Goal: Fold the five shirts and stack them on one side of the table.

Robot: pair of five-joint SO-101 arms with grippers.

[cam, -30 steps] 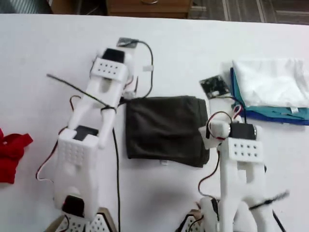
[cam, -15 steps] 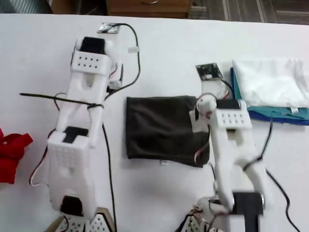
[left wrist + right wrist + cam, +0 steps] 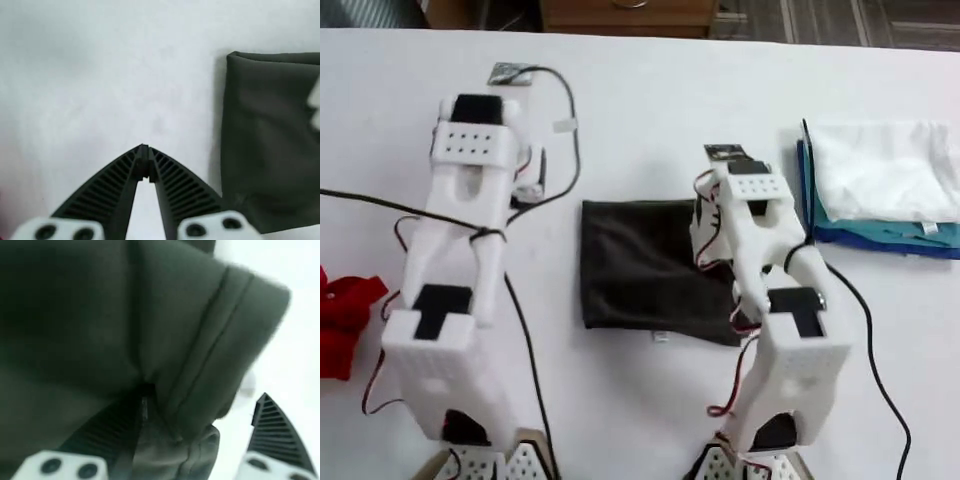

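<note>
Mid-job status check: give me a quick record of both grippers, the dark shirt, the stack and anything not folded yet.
left gripper: shut, over bare table, apart from the dark shirt
right gripper: open, a folded edge of the dark shirt between its fingers
dark shirt: folded, lying flat mid-table
stack: on the table's right side, white shirt on top, teal and blue beneath
red shirt: crumpled, unfolded, at the table's left side
</note>
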